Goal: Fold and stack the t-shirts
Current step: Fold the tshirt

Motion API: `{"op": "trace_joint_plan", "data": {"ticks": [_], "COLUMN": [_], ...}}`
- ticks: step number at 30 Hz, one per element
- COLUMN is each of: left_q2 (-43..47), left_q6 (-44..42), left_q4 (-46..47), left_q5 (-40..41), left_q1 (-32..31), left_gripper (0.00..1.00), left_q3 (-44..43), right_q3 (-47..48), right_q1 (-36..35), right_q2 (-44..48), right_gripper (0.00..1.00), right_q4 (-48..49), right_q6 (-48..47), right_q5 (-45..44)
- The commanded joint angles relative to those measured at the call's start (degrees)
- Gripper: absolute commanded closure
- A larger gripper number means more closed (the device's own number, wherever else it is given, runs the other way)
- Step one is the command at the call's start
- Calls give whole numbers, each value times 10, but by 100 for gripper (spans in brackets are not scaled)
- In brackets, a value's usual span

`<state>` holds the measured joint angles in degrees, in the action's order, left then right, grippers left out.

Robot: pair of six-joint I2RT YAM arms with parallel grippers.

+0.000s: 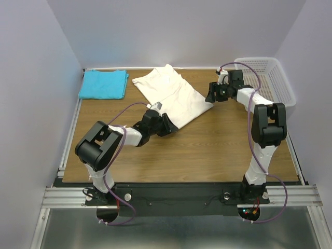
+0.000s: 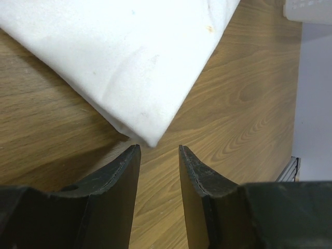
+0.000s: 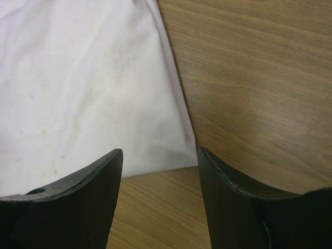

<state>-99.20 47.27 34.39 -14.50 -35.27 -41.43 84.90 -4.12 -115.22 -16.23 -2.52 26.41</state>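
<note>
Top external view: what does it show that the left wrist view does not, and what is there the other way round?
Only the top view: the blue shirt, folded at the far left corner, and the right gripper, open at the white shirt's right corner.
Only the left wrist view: a small orange spot on the cloth, and the shirt's near corner lying just ahead of the open left gripper, not between its fingers.
Both: the white shirt, the table, the left gripper.
</note>
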Motion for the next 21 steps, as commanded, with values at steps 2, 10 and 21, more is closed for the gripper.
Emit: {"op": "trace_joint_plan", "data": {"ticks": [2, 10, 21], "left_q2": [-7, -27, -35], "left_q6": [-7, -9, -19], "left_q4": [7, 6, 5], "left_q5": [7, 16, -1], "left_q1": [-2, -2, -2], "left_gripper": [54, 55, 76], "left_q3": [-31, -46, -48], "right_q3": [9, 8, 9], "right_q1": [3, 3, 3], "right_q2": [4, 1, -4], "right_gripper": [35, 35, 35], "right_q4": [15, 15, 14], "right_q6": [7, 7, 4], "right_q5": [9, 8, 0]}}
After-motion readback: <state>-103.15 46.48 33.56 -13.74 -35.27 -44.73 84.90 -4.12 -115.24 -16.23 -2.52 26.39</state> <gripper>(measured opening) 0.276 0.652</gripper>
